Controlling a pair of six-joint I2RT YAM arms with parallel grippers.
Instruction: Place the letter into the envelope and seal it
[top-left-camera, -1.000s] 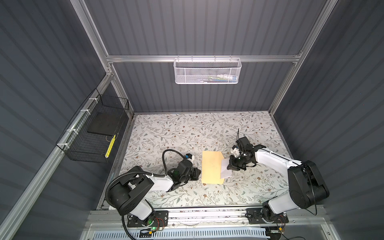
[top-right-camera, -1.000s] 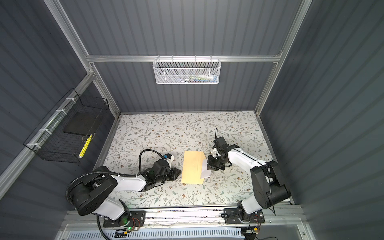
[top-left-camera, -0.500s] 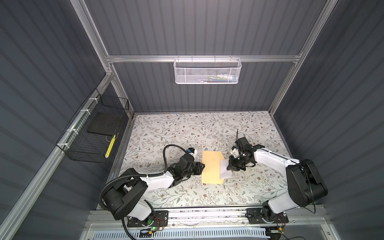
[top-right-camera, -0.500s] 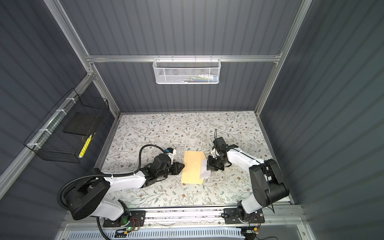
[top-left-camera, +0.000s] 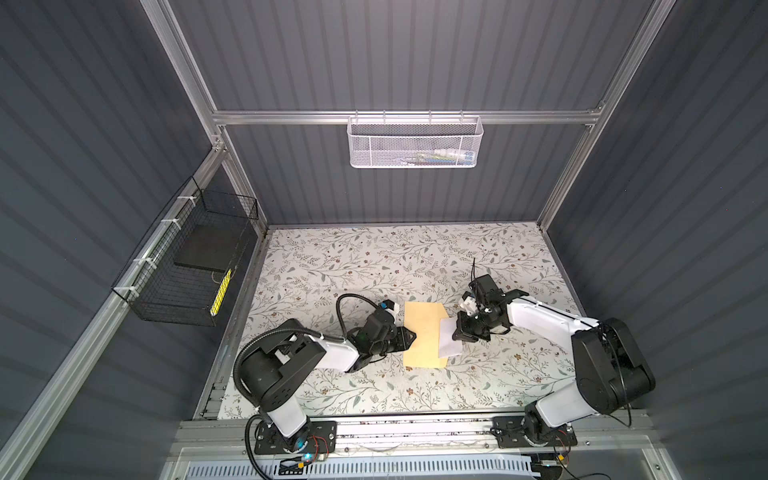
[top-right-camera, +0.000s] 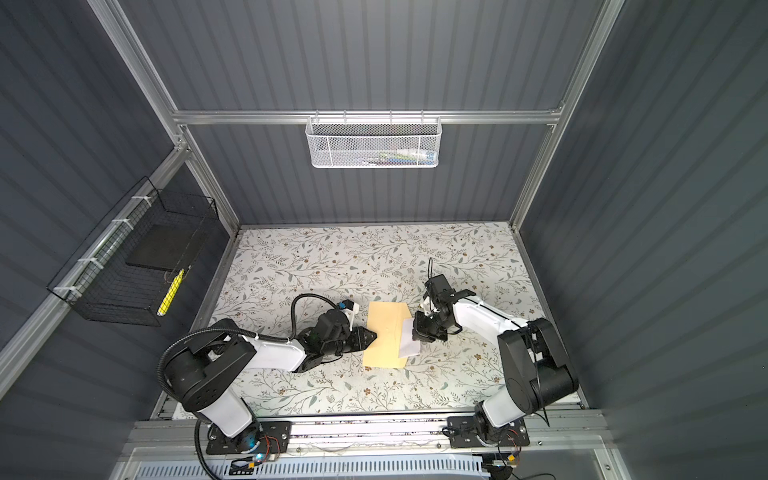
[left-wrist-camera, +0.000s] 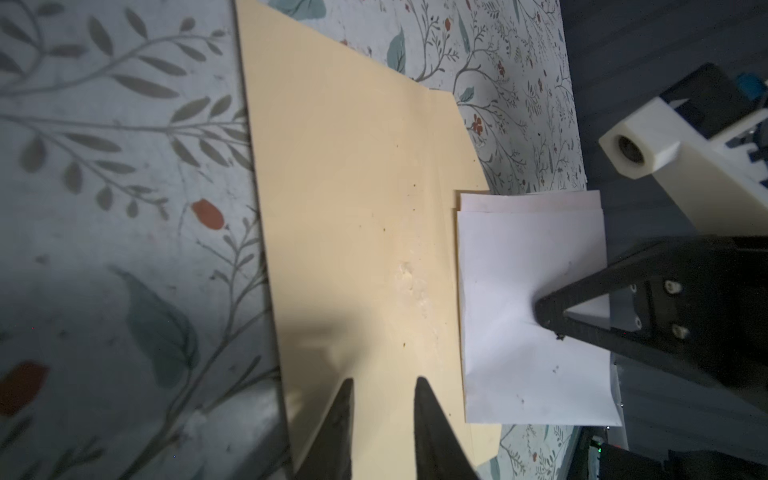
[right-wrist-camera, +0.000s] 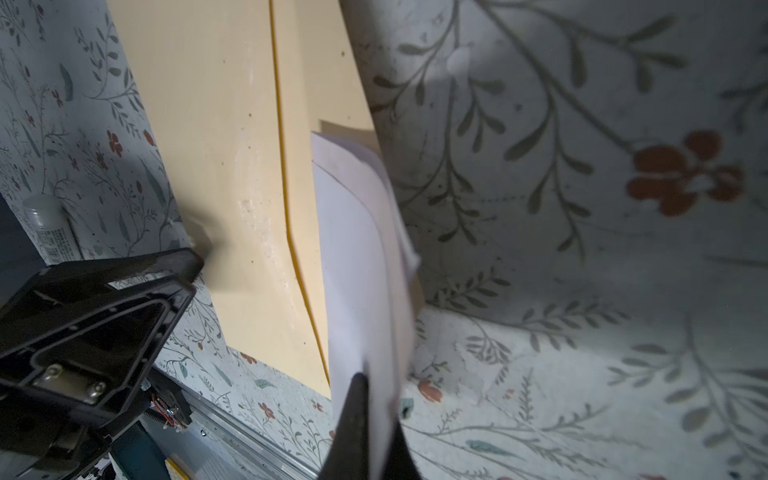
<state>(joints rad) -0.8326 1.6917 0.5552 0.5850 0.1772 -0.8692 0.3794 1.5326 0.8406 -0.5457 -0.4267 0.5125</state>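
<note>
The tan envelope (top-left-camera: 420, 336) (top-right-camera: 384, 338) lies flat near the middle of the flowered table. The white folded letter (top-left-camera: 448, 344) (top-right-camera: 408, 341) overlaps the envelope's right side, one edge lifted. My right gripper (top-left-camera: 458, 334) (right-wrist-camera: 376, 386) is shut on the letter (right-wrist-camera: 361, 257), pinching its outer edge. Whether the letter's inner edge is inside the envelope (left-wrist-camera: 357, 199) I cannot tell. My left gripper (top-left-camera: 412, 334) (left-wrist-camera: 383, 382) sits low over the envelope's left edge. Its jaws stand a little apart with nothing between them.
A small white tube lies beyond the envelope's left side, by the left arm. A white mesh basket (top-left-camera: 415, 143) hangs on the back wall and a black wire basket (top-left-camera: 187, 266) on the left wall. The metal rail (top-left-camera: 415, 428) runs along the front.
My left gripper has moved right, up to the envelope's left edge, and its jaws have parted slightly. The right gripper still holds the letter in almost the same place.
</note>
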